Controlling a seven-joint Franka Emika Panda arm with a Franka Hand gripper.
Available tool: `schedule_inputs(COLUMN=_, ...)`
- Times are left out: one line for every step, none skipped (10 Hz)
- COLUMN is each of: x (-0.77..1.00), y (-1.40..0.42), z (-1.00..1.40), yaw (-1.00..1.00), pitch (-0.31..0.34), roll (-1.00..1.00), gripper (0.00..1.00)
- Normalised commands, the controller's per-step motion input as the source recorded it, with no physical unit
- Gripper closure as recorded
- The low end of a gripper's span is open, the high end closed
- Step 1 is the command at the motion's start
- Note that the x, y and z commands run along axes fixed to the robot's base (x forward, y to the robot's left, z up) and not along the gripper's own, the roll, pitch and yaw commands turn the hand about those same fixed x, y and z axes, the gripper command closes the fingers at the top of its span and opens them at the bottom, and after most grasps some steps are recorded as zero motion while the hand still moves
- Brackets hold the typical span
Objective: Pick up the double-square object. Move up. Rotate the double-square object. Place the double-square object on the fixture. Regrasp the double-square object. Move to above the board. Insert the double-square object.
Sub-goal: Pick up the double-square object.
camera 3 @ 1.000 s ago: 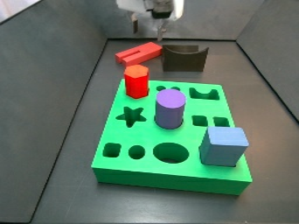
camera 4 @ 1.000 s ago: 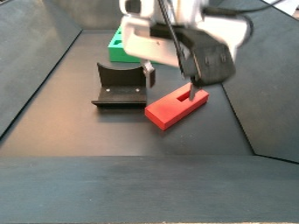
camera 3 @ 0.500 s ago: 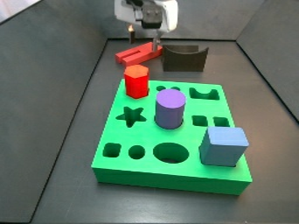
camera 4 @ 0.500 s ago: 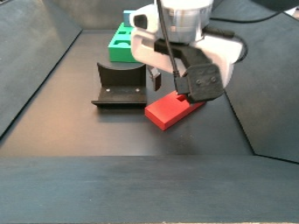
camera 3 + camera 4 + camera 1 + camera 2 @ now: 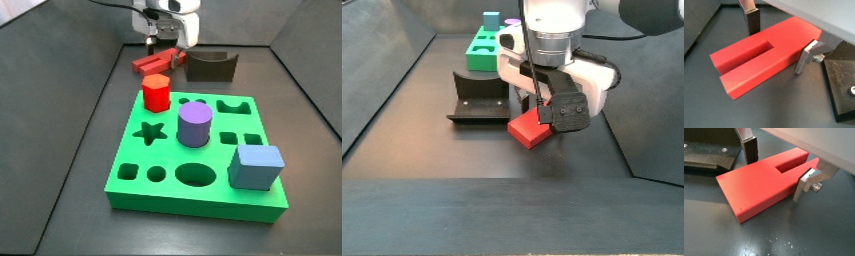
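With our gripper (image 5: 779, 41) spread wide astride the double-square object (image 5: 761, 55) lying on the floor beside the fixture (image 5: 477, 98), we judge an off-centre squeeze could twist the block instead of seating it.

**No readable text in any view**

You will find no words, labels, brand marks, numbers or signs anywhere here. The gripper (image 5: 777, 47) carries no marking on its silver fingers (image 5: 807, 183). The double-square object (image 5: 761, 185) between them is plain red, and the fixture (image 5: 477, 97) just beside the gripper is plain dark, unlabelled.
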Motion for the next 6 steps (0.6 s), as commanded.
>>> schedule_inputs(x=-0.11, y=-0.05, z=-0.05, yaw=0.0, pitch=-0.117, roll=0.0, gripper=0.0)
schedule_inputs(x=-0.17, y=0.0, z=-0.27, yaw=0.01, pitch=-0.25, roll=-0.13, gripper=0.0)
schedule_inputs(x=-0.08, y=0.0, z=-0.1, yaw=0.0, pitch=-0.051, roll=0.0, gripper=0.0)
schedule_inputs(x=0.0, y=-0.02, z=0.0, yaw=0.0, pitch=0.0, roll=0.04, gripper=0.0)
schedule_inputs(x=0.0, y=0.0, z=0.0, yaw=0.0, pitch=0.0, roll=0.0, gripper=1.0)
schedule_inputs(x=0.0, y=0.0, z=0.0, yaw=0.0, pitch=0.0, roll=0.0, gripper=1.0)
